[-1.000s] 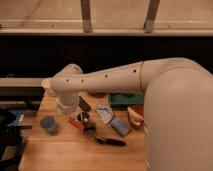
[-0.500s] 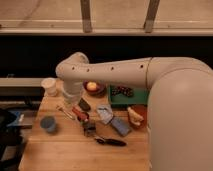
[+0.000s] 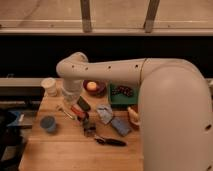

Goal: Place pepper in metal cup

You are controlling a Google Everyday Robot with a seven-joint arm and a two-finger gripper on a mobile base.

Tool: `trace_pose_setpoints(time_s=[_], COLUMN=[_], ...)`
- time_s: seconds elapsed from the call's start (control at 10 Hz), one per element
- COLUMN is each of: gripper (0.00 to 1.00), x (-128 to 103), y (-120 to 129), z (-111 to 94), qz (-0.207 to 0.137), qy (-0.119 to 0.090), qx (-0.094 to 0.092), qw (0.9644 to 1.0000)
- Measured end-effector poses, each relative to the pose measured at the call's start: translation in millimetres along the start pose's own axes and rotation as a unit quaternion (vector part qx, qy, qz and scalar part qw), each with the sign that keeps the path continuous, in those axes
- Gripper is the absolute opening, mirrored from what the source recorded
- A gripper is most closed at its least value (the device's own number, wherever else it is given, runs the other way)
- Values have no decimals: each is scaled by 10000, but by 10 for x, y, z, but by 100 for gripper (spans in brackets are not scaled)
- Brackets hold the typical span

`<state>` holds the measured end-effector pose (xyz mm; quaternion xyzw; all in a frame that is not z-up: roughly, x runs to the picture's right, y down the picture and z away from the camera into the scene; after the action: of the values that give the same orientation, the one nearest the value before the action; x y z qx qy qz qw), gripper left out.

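In the camera view, the gripper hangs over the wooden table, right of the blue cup. The pepper lies slanted at its fingers; whether the jaws clasp it cannot be told. The pepper partly hides the metal cup.

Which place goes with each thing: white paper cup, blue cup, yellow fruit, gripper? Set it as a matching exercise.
1 white paper cup
2 blue cup
3 yellow fruit
4 gripper

A in the dark bowl
B front left of the table
C table's back left corner
D above the table, between paper cup and bowl

Pairs: 1-C, 2-B, 3-A, 4-D
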<state>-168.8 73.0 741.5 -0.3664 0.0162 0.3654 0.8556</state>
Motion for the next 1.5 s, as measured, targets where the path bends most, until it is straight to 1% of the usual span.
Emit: trace_pose_setpoints(time_s=[0.2, 0.3, 0.4, 0.5, 0.7, 0.8, 1.0, 1.2, 1.3, 1.4, 1.5], gripper=[40, 44, 53, 59, 60, 60, 60, 60, 60, 60, 60], x=[-53, -58, -50, -39, -10, 19, 120, 247, 269, 267, 263], y=[-42, -69, -101, -132, -188, -217, -295, -378, -392, -383, -379], z=[101, 182, 295, 387, 522, 555, 573, 531, 483, 461, 465], qz=[4, 17, 42, 73, 165, 223, 394, 548, 555, 537, 530], qy=[13, 5, -29, -65, -139, -161, -205, -276, -361, -404, -402], qx=[-86, -147, -215, -266, -362, -388, -416, -387, -341, -326, -324], qw=[10000, 9999, 9998, 9996, 9991, 9989, 9981, 9974, 9972, 9972, 9973])
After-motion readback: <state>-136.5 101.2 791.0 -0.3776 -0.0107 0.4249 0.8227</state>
